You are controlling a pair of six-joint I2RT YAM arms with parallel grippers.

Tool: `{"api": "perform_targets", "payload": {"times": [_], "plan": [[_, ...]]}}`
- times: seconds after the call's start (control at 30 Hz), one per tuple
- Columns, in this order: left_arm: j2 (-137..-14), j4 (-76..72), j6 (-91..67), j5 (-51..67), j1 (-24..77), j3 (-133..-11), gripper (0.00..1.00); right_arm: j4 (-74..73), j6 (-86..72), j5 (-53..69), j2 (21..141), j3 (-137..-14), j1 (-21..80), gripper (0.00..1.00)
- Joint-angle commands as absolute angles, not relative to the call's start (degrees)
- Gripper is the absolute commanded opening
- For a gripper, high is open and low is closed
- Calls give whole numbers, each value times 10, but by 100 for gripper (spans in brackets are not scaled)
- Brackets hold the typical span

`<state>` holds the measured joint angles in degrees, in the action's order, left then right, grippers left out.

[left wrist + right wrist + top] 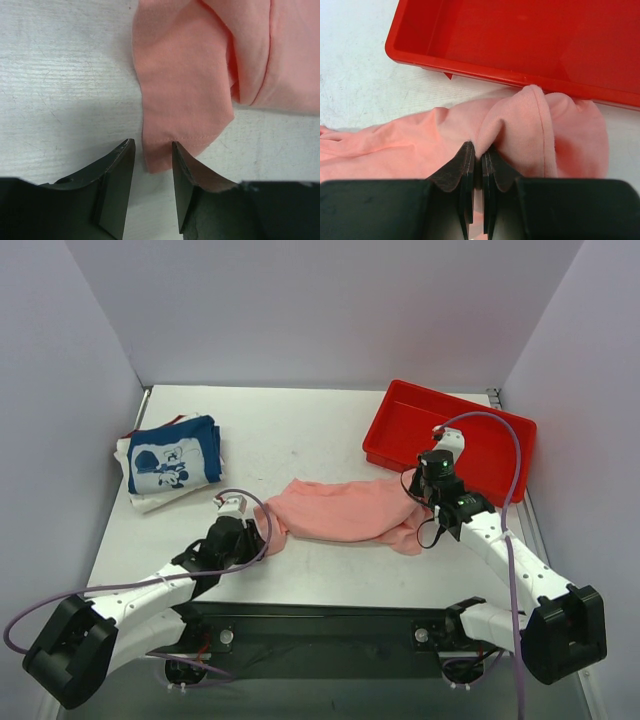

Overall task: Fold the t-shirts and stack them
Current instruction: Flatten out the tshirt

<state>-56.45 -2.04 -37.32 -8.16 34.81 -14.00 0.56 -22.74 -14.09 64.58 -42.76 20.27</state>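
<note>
White laminate tabletop [300,430] carries everything. The salmon-pink t-shirt [340,510] lies stretched crosswise in the middle between the two arms, bunched rather than flat, most likely so that both ends can be drawn apart and the cloth spread for folding. Its right end sits just beside the near wall of the red tray [395,435]. At the far left, well apart from it, the navy blue t-shirt [172,455] lies folded on top of a white t-shirt [150,502]; this is presumably the stack the pink one should join. The right pincer [479,150] is clamped tight on a raised fold of the pink cloth. The left pincer [152,150] stands part-way open, its jaws on either side of the hem corner at the shirt's left end, with nothing pinched yet.
</note>
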Motion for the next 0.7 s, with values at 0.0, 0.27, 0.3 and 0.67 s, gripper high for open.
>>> {"api": "perform_targets", "payload": {"times": [0.0,0.27,0.3,0.67], "plan": [[-584,-13,-382,-92,356,-156,46,27,-233,-143,649,-447,201,5],[-594,-13,-390,-95,366,-149,42,27,-234,-142,642,-445,200,6],[-597,-13,-391,-92,366,-149,37,28,-234,-142,642,-445,200,6],[-597,-59,-367,-57,367,-160,0,26,-233,-133,628,-442,200,6]]}}
